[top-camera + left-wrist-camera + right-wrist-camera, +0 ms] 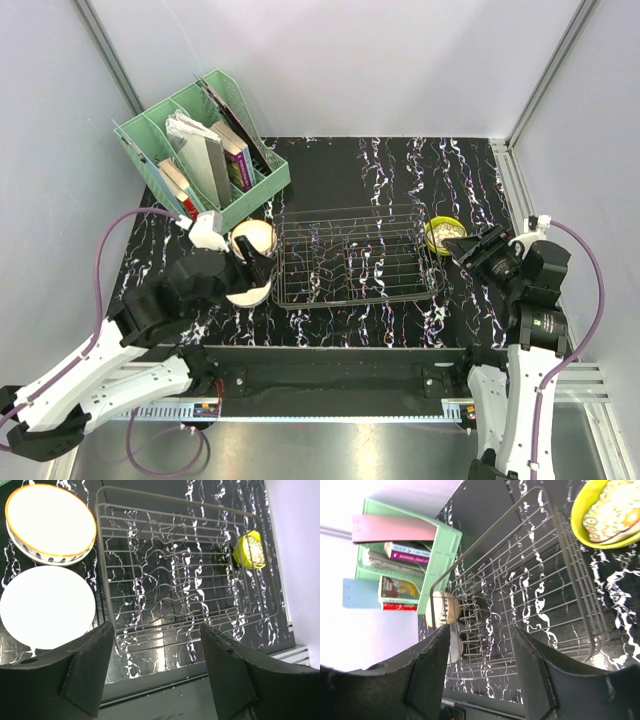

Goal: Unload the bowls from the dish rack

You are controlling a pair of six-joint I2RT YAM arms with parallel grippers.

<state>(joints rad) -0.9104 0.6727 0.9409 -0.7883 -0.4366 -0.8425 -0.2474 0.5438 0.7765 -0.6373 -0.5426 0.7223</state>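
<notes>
The wire dish rack [350, 258] stands mid-table with no bowls in it. A yellow-green bowl [443, 233] with a patterned inside sits on the table just right of the rack. A cream bowl [252, 238] and a white bowl [250, 292] sit just left of the rack. My left gripper [250, 266] hovers open and empty over those two bowls. In the left wrist view the open gripper [156, 630] shows the orange-rimmed cream bowl [50, 522], the white bowl [47, 607] and the rack [185, 570]. My right gripper [463, 250] is open and empty beside the yellow-green bowl [607, 512].
A mint-green file organiser [205, 150] with books stands at the back left, close behind the cream bowl. It also shows in the right wrist view [437, 550]. Grey walls and metal frame posts enclose the black marbled table [340, 170].
</notes>
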